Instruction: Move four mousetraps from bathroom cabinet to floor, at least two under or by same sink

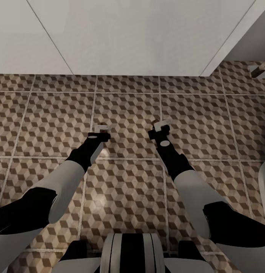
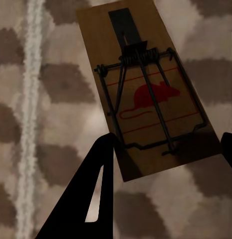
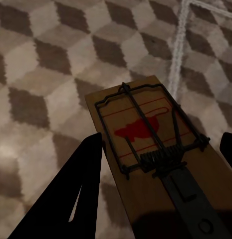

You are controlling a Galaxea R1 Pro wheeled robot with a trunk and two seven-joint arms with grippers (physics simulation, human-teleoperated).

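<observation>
Left of centre in the head view: left gripper (image 1: pixel 99 132) over the cube-patterned bathroom floor (image 1: pixel 208 125), pinching a mousetrap (image 2: pixel 145 94) between dark fingers (image 2: pixel 93 194). Long axis running from lower right toward upper centre of the wrist frame, spring coil and wire bar above the red mouse print.

Right of centre: right gripper (image 1: pixel 160 129) likewise clamped on a second mousetrap (image 3: pixel 155 159), long axis slanting from upper centre down to lower right, coil nearest the bottom.

Risks, judged: board slipping from an edge grip and tumbling; release too far from the sink, leaving neither trap beside it.
</observation>
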